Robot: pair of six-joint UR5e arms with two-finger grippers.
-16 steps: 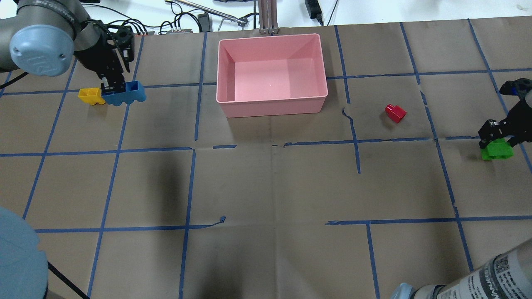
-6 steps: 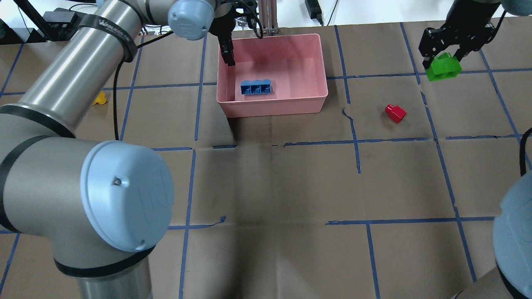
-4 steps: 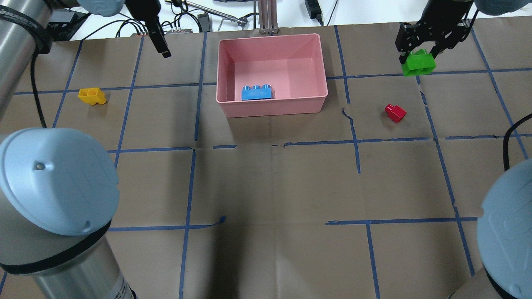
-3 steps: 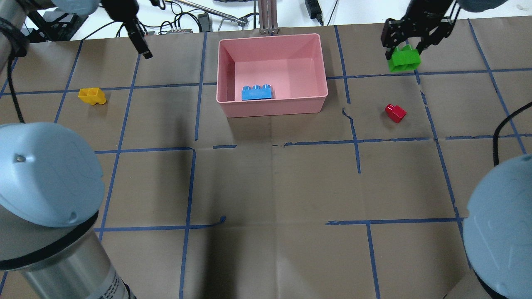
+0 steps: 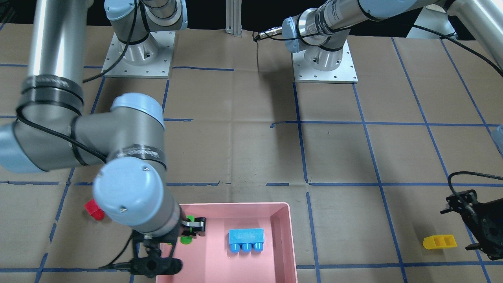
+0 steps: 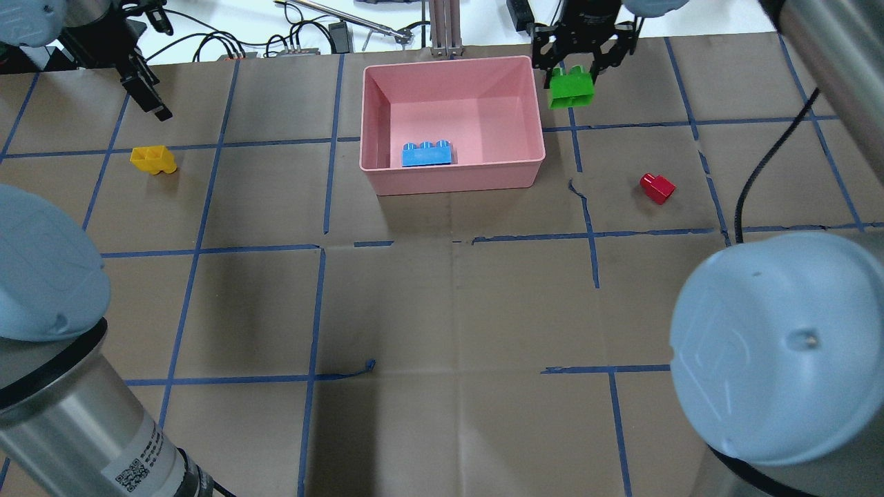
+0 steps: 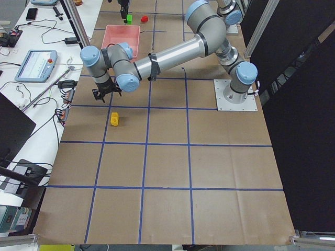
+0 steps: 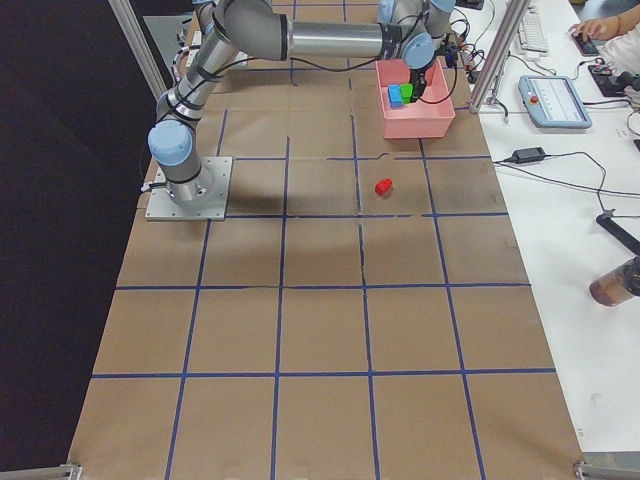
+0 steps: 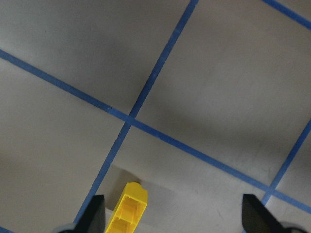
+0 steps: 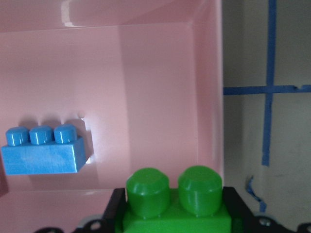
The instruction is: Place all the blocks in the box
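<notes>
The pink box (image 6: 449, 62) stands at the far middle of the table. The blue brick (image 6: 426, 153) lies inside it near the front wall, and it also shows in the right wrist view (image 10: 43, 150). My right gripper (image 6: 572, 74) is shut on the green brick (image 6: 570, 91) and holds it in the air at the box's right rim (image 10: 209, 97). The green brick also shows in the right wrist view (image 10: 175, 199). My left gripper (image 6: 155, 103) is open and empty, up above the table just beyond the yellow brick (image 6: 153, 159), which shows in the left wrist view (image 9: 127, 213). The red brick (image 6: 656, 188) lies on the table right of the box.
An aluminium post (image 6: 445, 27) stands just behind the box. Cables and small devices (image 6: 324, 31) lie on the white bench past the table's far edge. Blue tape lines cross the brown paper cover. My arms' large elbows (image 6: 773, 345) block the near corners in the overhead view.
The right gripper carried the green brick left to the box's right rim. The left gripper, open, moved further left from the box to near the yellow brick. The blue brick stayed in the box.
</notes>
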